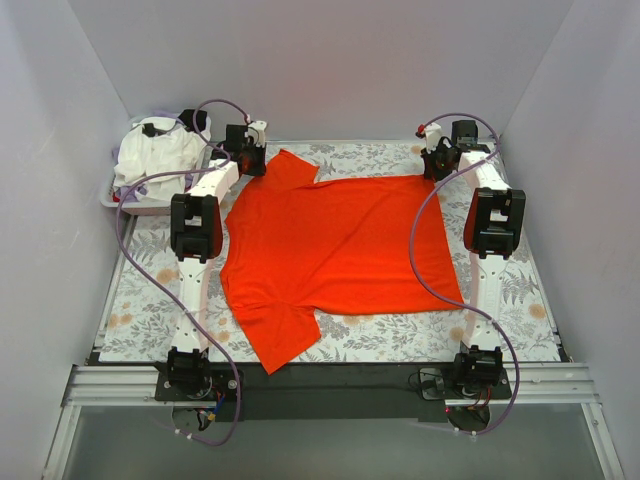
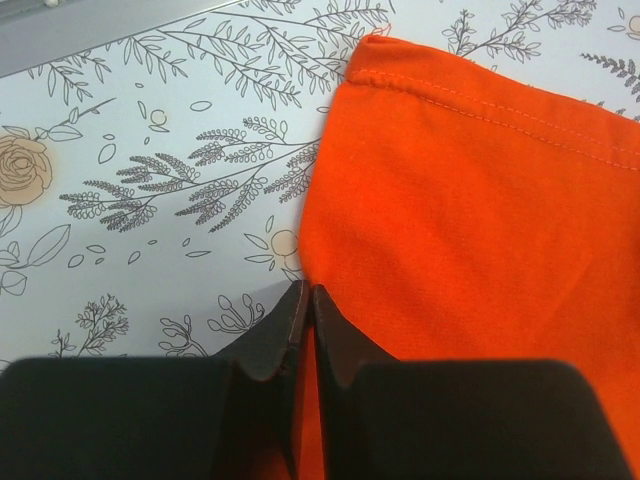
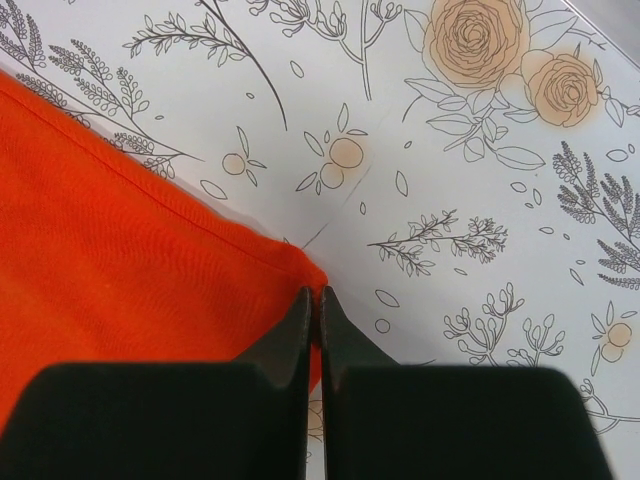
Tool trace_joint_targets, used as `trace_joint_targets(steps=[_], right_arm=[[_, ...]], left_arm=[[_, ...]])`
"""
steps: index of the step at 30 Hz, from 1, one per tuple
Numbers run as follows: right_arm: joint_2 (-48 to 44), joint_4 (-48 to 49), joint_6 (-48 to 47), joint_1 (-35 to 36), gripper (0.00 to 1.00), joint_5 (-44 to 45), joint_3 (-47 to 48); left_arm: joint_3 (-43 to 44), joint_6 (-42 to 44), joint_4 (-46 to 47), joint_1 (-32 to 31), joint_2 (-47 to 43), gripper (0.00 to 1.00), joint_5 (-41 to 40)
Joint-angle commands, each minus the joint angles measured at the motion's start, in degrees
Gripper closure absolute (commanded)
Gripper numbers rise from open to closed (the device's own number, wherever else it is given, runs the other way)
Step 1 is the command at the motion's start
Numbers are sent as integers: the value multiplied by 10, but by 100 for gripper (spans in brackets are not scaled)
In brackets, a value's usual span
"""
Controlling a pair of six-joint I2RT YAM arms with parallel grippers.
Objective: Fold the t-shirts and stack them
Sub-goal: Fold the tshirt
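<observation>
An orange-red t-shirt (image 1: 335,250) lies spread flat on the floral cloth, neck end to the left, hem to the right. My left gripper (image 1: 250,160) sits at the far sleeve, shut on that sleeve's edge (image 2: 330,250); orange cloth shows between the jaws. At the far right corner of the hem, my right gripper (image 1: 437,165) is shut on the cloth corner (image 3: 300,270). White t-shirts (image 1: 160,155) are heaped in a tray at the far left.
The grey-and-orange floral cloth (image 1: 380,335) covers the table. A pale tray (image 1: 135,205) holding the white heap stands at the back left by the wall. Walls enclose three sides. A metal rail (image 1: 330,385) runs along the near edge.
</observation>
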Motion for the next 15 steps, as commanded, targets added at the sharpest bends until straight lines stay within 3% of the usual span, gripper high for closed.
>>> trace_joint_targets(steps=[1, 15], right_arm=[[-17, -13, -13, 2, 99, -2, 0], [-53, 0, -7, -3, 99, -19, 11]], left_arm=[[28, 5, -51, -4, 17, 100, 0], [38, -6, 47, 5, -41, 100, 1]])
